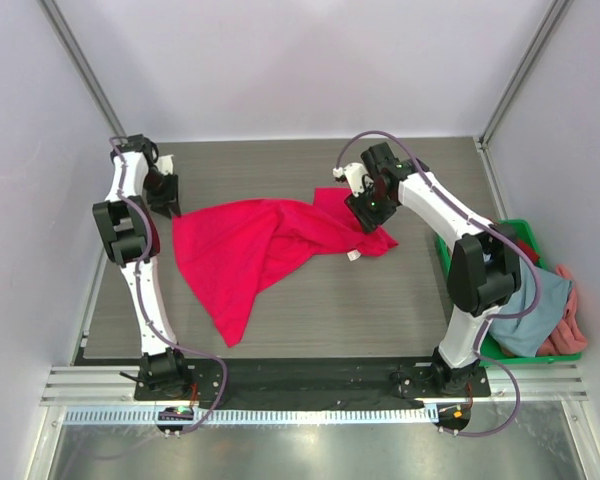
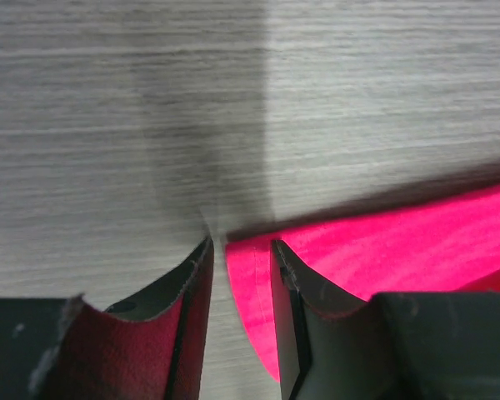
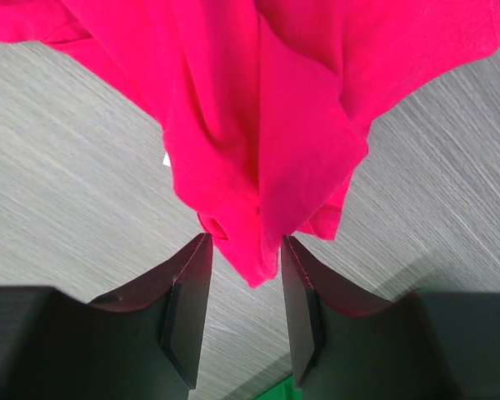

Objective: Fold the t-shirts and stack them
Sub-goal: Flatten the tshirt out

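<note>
From above, the red t-shirt (image 1: 265,250) lies rumpled across the middle of the worktop (image 1: 380,300), with bare wood on its far and near sides. The left arm stretches along the worktop's left edge, close to the side wall, and the left gripper (image 1: 165,196) points down at the shirt's far left corner. The right arm bends inward, its right gripper (image 1: 369,212) over the shirt's right end. At the right edge a green crate (image 1: 528,235) holds a grey-blue t-shirt (image 1: 535,310) and a pink t-shirt (image 1: 570,300).

In the left wrist view, the left gripper (image 2: 240,262) has its jaws narrowly apart, the shirt's edge (image 2: 383,250) flat on the wood just beyond them.

In the right wrist view, a bunched fold of the shirt (image 3: 258,167) lies below the right gripper's (image 3: 246,267) part-open jaws. It is not pinched.
</note>
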